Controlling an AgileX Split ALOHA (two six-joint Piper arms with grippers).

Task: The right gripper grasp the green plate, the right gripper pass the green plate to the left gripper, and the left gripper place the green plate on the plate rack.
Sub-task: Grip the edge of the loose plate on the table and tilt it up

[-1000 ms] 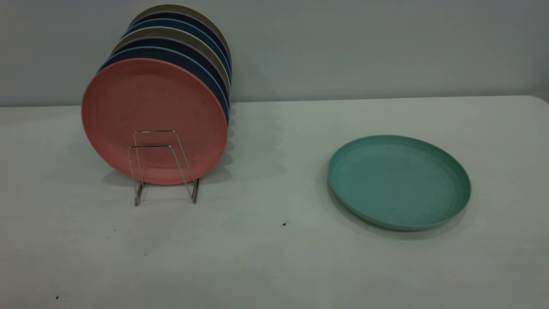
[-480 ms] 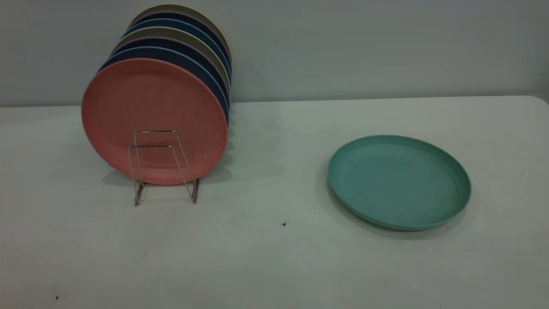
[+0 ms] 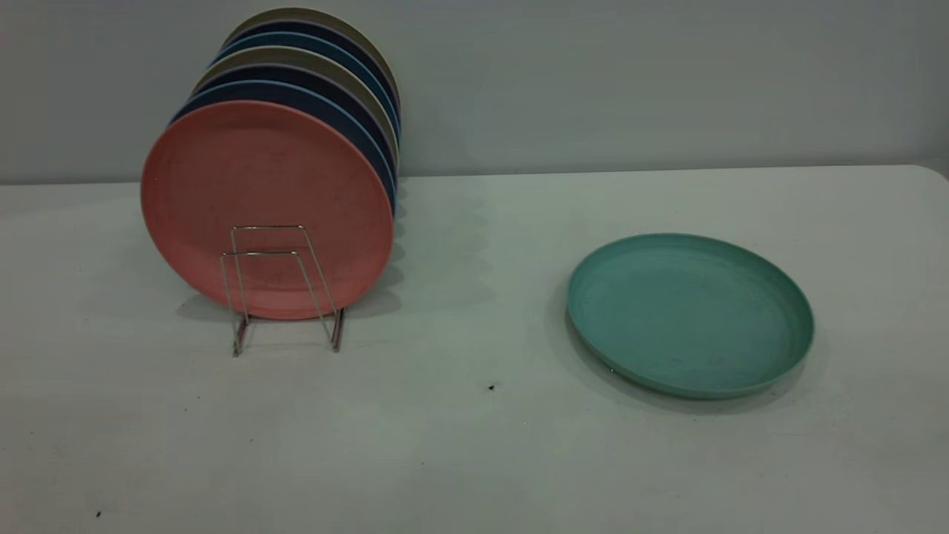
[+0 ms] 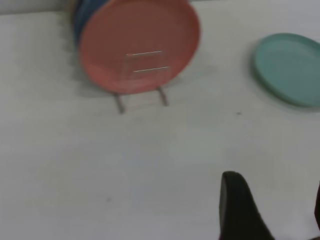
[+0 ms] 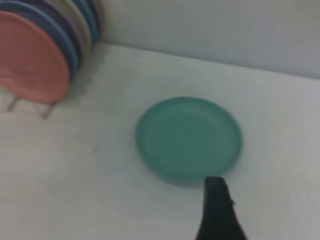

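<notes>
While only one black finger of the right gripper [image 5: 218, 210] shows, above the table short of the green plate [image 3: 689, 313], its jaws are mostly open; whether they are moving I cannot tell. Left gripper [image 4: 272, 210]: fingers spread, holding nothing. Plate lies flat toward the table's right edge, well apart from the plate rack [image 3: 285, 289] near the back-left corner; its low rim may slip a shallow pinch.

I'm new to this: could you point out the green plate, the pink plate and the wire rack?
green plate [image 3: 689, 315], exterior view, inner face.
pink plate [image 3: 252, 178], exterior view, front face.
wire rack [image 3: 317, 293], exterior view, right upright wire.
</notes>
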